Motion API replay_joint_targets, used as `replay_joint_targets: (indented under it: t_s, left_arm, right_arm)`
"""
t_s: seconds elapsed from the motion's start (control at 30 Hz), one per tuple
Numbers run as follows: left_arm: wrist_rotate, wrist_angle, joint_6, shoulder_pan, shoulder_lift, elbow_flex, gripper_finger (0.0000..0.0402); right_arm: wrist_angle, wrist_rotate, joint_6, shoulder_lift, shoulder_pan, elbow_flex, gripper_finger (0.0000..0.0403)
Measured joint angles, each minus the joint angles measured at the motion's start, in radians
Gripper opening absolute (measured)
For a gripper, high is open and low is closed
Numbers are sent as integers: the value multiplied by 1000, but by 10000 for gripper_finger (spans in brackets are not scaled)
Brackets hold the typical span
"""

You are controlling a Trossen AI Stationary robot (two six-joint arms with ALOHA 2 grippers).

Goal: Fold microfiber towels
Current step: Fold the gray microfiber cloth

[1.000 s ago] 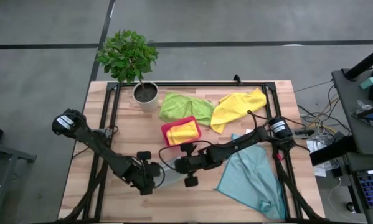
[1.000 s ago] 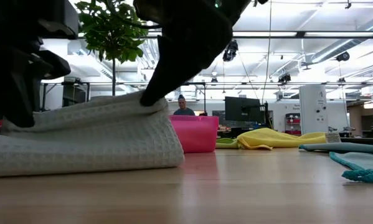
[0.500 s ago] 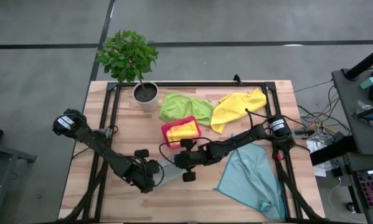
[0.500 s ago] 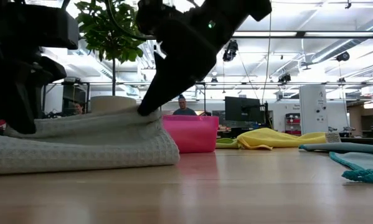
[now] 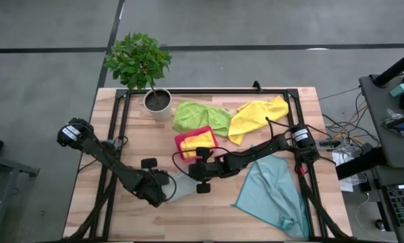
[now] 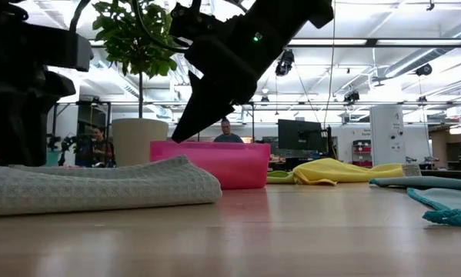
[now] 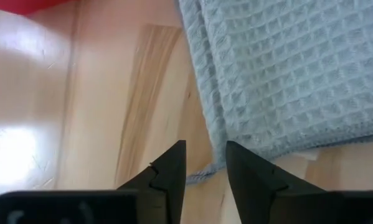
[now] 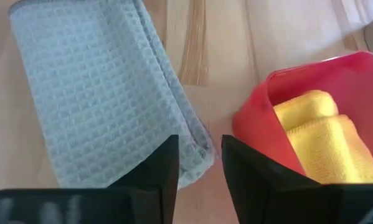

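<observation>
My left gripper (image 7: 205, 163) hangs just above the near edge of the pale grey waffle-weave microfiber towel (image 7: 286, 74), fingers parted by a narrow gap with nothing between them; I read that as a let-go, since the cloth lies flat on the pale wooden table (image 7: 80, 112) under it rather than pinched up. My right gripper (image 8: 198, 158) is the same story at the towel's other end, fingers a little apart and empty, poised over the folded edge nearest the small pink rectangular plastic tray (image 8: 254, 124). From above, both grippers flank the grey towel (image 5: 181, 187) at the front middle of the table, one at each short end, which I judge is how a two-handed fold gets laid down and released. The tray sits just beside the cloth and holds a folded yellow towel (image 8: 317, 137), presumably the spot for finished pieces. Farther back lie a crumpled lime green towel (image 5: 200, 115) and a loose yellow towel (image 5: 259, 116), touching each other, and a light teal-blue towel (image 5: 276, 192) spreads toward my right front corner, all unfolded. A potted green plant (image 5: 139, 61) stands at the back left. The level view shows the grey towel nearly edge-on, and I cannot tell how many layers it has or whether the edges line up.
</observation>
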Motion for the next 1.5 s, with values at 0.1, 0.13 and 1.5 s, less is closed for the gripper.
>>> replay_joint_targets:
  t_s: [0.1, 0.13, 1.5]
  left_arm:
    - [2, -21, 7, 0, -2, 18, 99]
    - [5, -22, 15, 0, -2, 29, 99]
    - [-97, 817, 291, 26, 13, -262, 37]
  right_arm:
    - [-2, 1, -7, -8, 17, 0, 104]
    - [-2, -1, -12, -12, 25, 0, 100]
    - [269, -139, -23, -9, 88, -131, 149]
